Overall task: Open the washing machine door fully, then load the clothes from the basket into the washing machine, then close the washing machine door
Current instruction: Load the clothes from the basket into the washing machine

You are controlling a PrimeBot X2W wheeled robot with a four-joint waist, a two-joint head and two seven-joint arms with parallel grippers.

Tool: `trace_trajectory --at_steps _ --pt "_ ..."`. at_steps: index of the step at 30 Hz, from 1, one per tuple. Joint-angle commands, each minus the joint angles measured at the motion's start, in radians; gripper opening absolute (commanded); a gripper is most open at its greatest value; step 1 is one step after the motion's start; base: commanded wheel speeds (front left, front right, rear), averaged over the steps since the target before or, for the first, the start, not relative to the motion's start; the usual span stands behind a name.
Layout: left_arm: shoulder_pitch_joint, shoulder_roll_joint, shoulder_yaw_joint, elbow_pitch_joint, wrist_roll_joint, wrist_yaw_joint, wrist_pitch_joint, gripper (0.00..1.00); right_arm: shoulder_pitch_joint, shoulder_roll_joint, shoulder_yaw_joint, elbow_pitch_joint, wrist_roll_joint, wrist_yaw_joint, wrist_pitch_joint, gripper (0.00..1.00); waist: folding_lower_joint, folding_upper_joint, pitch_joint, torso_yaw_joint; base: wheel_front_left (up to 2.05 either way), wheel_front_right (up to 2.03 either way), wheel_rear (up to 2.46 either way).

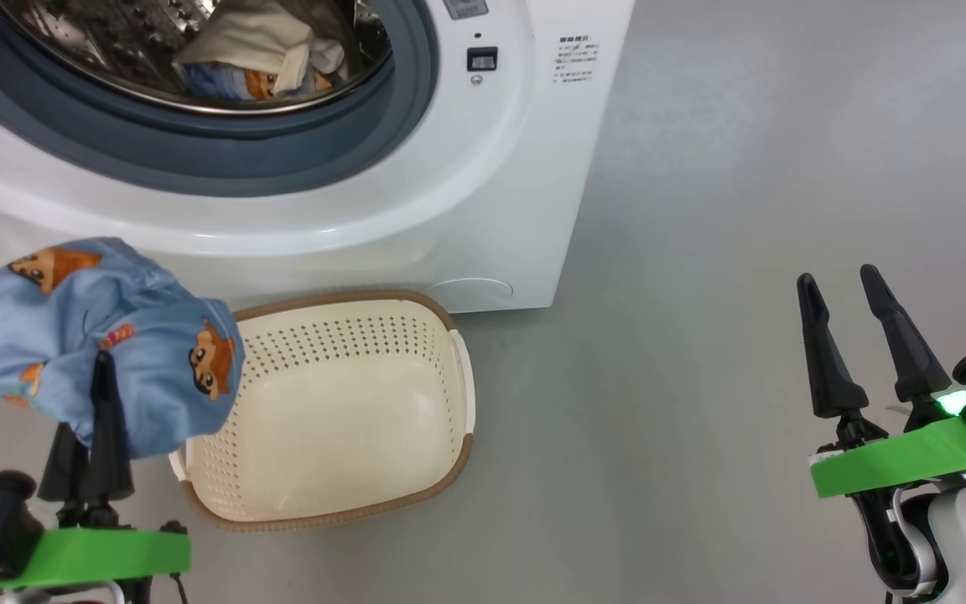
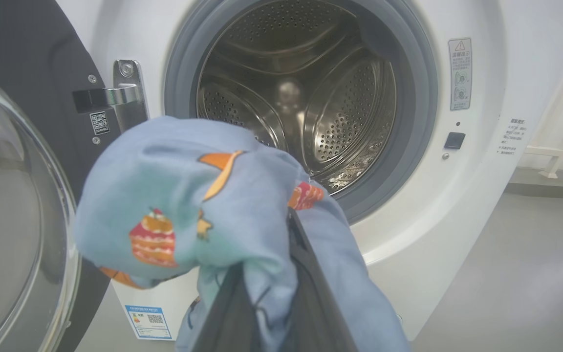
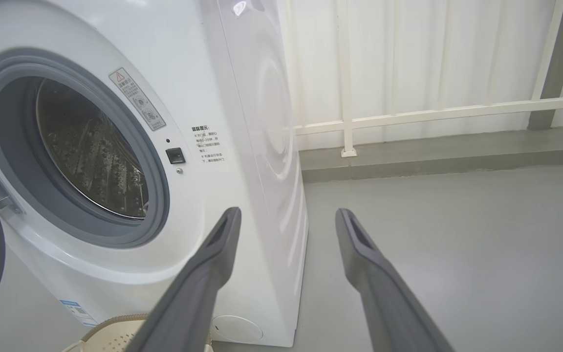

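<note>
Left tool point(image 1: 93, 369), blue garment point(image 2: 188, 195) — QR label point(image 2: 99, 123)

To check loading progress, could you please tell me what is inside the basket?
The visible floor of the basket shows no clothes; its left corner is hidden by the blue garment held in the left end effector.

The steel drum mouth point(image 2: 301, 98) of the white front-loading washing machine point(image 1: 449, 193) is gaping unblocked, with a beige-and-blue heap of clothes point(image 1: 257, 50) lying low inside. The glossy black door with its bulging glass window point(image 2: 12, 220) is standing swung out on the left, narrowing that side. The cream perforated plastic basket point(image 1: 349, 352) is sitting on the floor just below the opening. A light-blue printed garment point(image 1: 72, 335) is draping over the left tool point(image 1: 97, 369). Bare grey floor point(image 1: 743, 210) is stretching wide around the right tool point(image 1: 837, 277).
</note>
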Motion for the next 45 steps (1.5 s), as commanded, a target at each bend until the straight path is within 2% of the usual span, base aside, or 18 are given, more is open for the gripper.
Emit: trace_trajectory --at_steps 1,13,26,36,45 --pt "0.01 0.012 0.043 -0.048 0.013 -0.002 -0.006 0.0 0.013 -0.016 0.013 -0.027 0.009 0.004 -0.008 1.0 0.0 -0.0001 0.001 0.0 0.0 0.0 0.0" --pt "0.047 -0.016 0.052 -0.092 0.037 -0.002 -0.006 0.0 0.02 -0.011 0.003 -0.03 0.006 0.004 -0.008 1.0 0.0 -0.0001 0.003 -0.002 0.0 0.0 0.0" --pt "-0.057 0.018 0.007 -0.062 0.015 -0.002 -0.006 0.0 0.005 0.013 -0.004 -0.042 0.006 0.004 -0.008 1.0 0.0 -0.0001 0.06 -0.026 0.0 0.0 0.0" --pt "-0.304 0.078 -0.05 0.034 -0.001 -0.002 -0.006 0.0 -0.047 0.046 0.003 -0.049 0.004 0.004 -0.008 1.0 0.0 -0.0001 0.16 -0.067 0.0 0.0 0.0" --pt "-0.54 0.151 -0.081 0.202 -0.032 -0.002 -0.006 0.0 -0.086 0.086 0.018 -0.048 0.006 0.004 -0.008 1.0 0.0 -0.0001 0.235 -0.131 0.0 0.0 0.0"
